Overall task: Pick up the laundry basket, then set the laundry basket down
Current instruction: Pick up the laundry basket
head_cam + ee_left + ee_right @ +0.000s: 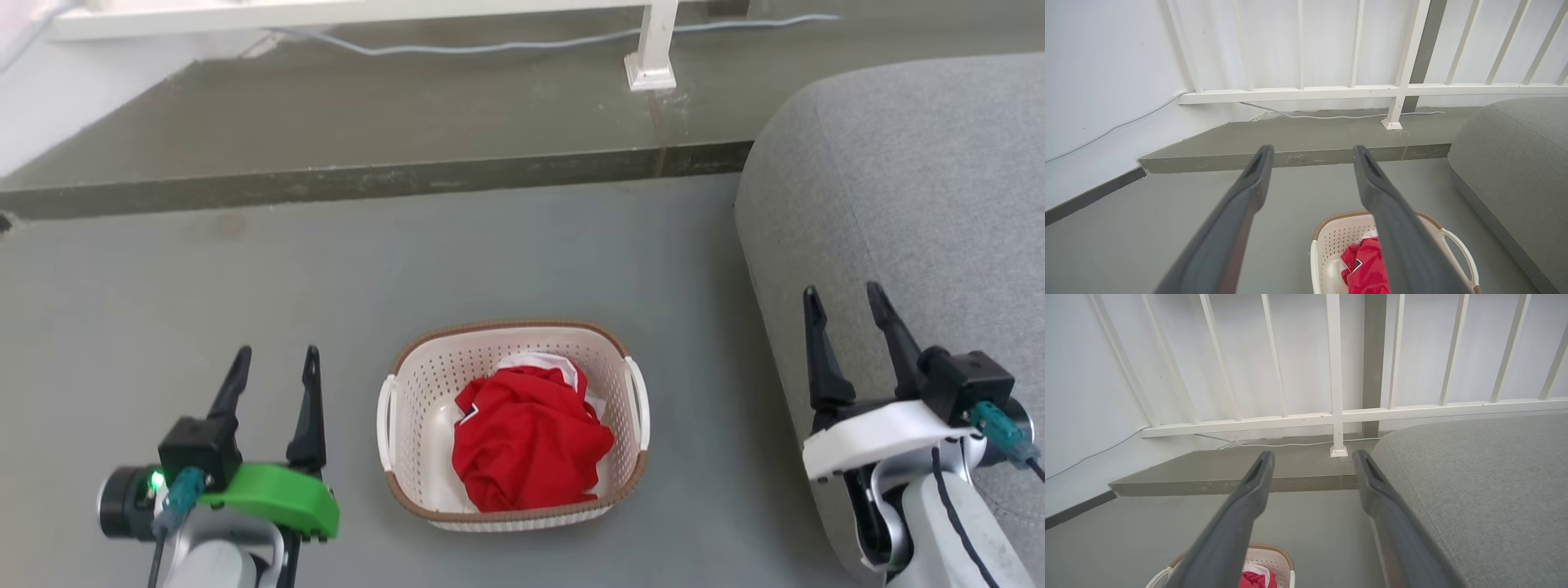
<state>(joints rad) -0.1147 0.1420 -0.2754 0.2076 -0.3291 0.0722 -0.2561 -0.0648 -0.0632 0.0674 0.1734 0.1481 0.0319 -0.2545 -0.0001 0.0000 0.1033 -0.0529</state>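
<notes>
Low centre in the head view, the laundry basket (457, 359) holds red cloth (526, 441), between the left gripper (277, 353) and right gripper (842, 288), both spread and empty; left wrist view, basket lower right; right wrist view, lower left

No readable text, label, brand, number or sign on anything in view.

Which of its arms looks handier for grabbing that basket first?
Probably the left: the left gripper, open, sits close beside the laundry basket and its handle, while the right gripper is farther off, by the grey cushion.
</notes>
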